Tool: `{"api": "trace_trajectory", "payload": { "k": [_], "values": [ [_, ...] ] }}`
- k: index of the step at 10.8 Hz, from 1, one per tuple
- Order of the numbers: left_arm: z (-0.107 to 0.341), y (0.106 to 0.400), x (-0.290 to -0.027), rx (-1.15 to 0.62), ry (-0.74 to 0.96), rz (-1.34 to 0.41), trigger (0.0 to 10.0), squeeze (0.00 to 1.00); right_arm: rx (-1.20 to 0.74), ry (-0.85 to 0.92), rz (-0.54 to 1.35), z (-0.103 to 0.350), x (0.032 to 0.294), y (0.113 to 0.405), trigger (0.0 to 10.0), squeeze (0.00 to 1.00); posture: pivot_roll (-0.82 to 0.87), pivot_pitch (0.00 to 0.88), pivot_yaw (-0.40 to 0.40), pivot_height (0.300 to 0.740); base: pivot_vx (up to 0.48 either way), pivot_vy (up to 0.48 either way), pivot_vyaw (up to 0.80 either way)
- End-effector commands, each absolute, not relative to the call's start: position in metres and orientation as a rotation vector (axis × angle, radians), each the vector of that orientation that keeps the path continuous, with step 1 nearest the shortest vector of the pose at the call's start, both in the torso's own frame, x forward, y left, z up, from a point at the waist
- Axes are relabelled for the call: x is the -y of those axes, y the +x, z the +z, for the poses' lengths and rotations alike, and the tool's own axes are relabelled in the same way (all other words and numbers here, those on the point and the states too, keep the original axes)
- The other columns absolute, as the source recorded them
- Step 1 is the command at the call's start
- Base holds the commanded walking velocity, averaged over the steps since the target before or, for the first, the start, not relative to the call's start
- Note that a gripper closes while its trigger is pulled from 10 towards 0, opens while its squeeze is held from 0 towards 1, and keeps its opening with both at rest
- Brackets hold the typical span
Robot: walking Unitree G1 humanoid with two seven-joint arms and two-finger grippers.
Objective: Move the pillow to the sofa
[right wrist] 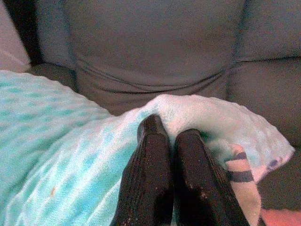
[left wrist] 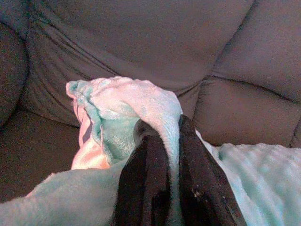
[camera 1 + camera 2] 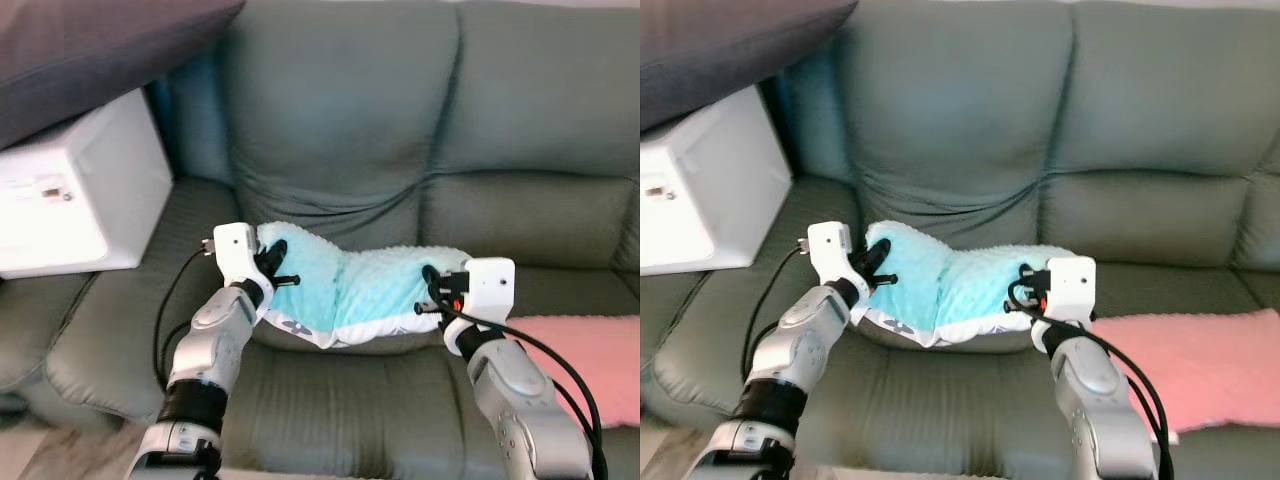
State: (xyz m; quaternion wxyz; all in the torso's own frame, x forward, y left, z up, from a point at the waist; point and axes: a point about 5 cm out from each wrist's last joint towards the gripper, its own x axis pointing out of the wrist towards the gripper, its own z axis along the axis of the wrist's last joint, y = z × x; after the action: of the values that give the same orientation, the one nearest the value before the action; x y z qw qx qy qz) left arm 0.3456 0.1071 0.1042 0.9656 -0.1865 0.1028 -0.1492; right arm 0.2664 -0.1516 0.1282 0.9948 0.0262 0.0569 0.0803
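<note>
A grey-green sofa [image 3: 400, 130] is seen across the head views, its seat and back cushions creased. On the sofa's arm at the robot's left, a white box-shaped appliance [image 3: 75, 195] is set, with a dark grey cushion [image 3: 90, 40] lying over its top. A pink cloth [image 3: 590, 365] is spread flat on the seat at the robot's right. The pillow [image 3: 350, 290], mint green with a dimpled plush top and a white edge, is held over the left seat cushion, close in front of the backrest, sagging between the two arms; whether its underside touches the seat cannot be told. The pillow's left end is gripped by the left gripper [image 2: 170, 141], whose black fingers [image 2: 146, 179] are clenched on a fold of the plush fabric. The pillow's right end is gripped by the right gripper [image 1: 171, 136], its fingers [image 1: 150, 174] pressed together on the fabric, beside a striped pink patch [image 1: 242, 176] on the pillow's edge.
</note>
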Motion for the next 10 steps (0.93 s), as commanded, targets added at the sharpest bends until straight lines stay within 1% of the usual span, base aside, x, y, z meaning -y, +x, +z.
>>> {"api": "trace_trajectory", "payload": {
  "k": [1,4,6,7,8,10],
  "values": [
    [0.105,0.348,-0.104,-0.199,-0.364,-0.329,10.0,0.00,-0.078,0.061,0.162,0.136,0.145,0.263,10.0,0.00,-0.25,0.133,0.064,0.740,0.000,0.000,0.00],
    [0.098,0.351,-0.100,-0.217,-0.347,-0.355,10.0,0.00,-0.085,0.074,0.072,0.134,0.149,0.263,10.0,0.00,-0.25,0.217,0.095,0.740,0.000,0.000,0.00],
    [0.096,0.354,-0.095,-0.230,-0.339,-0.357,10.0,0.00,-0.105,0.004,-0.057,0.128,0.171,0.260,10.0,0.00,-0.26,0.268,0.100,0.740,0.000,0.000,0.00],
    [0.093,0.354,-0.085,-0.243,-0.342,-0.370,10.0,0.00,-0.119,-0.020,-0.093,0.124,0.184,0.256,10.0,0.00,-0.27,0.286,0.096,0.740,0.000,0.000,0.00],
    [0.091,0.353,-0.075,-0.243,-0.338,-0.378,10.0,0.00,-0.123,-0.021,-0.103,0.120,0.194,0.252,10.0,0.00,-0.29,0.307,0.089,0.740,0.000,0.000,0.00],
    [0.094,0.356,-0.069,-0.215,-0.329,-0.337,10.0,0.00,-0.142,0.011,-0.065,0.116,0.202,0.253,10.0,0.00,-0.31,0.331,0.077,0.740,0.000,0.000,0.00]
  ]
}}
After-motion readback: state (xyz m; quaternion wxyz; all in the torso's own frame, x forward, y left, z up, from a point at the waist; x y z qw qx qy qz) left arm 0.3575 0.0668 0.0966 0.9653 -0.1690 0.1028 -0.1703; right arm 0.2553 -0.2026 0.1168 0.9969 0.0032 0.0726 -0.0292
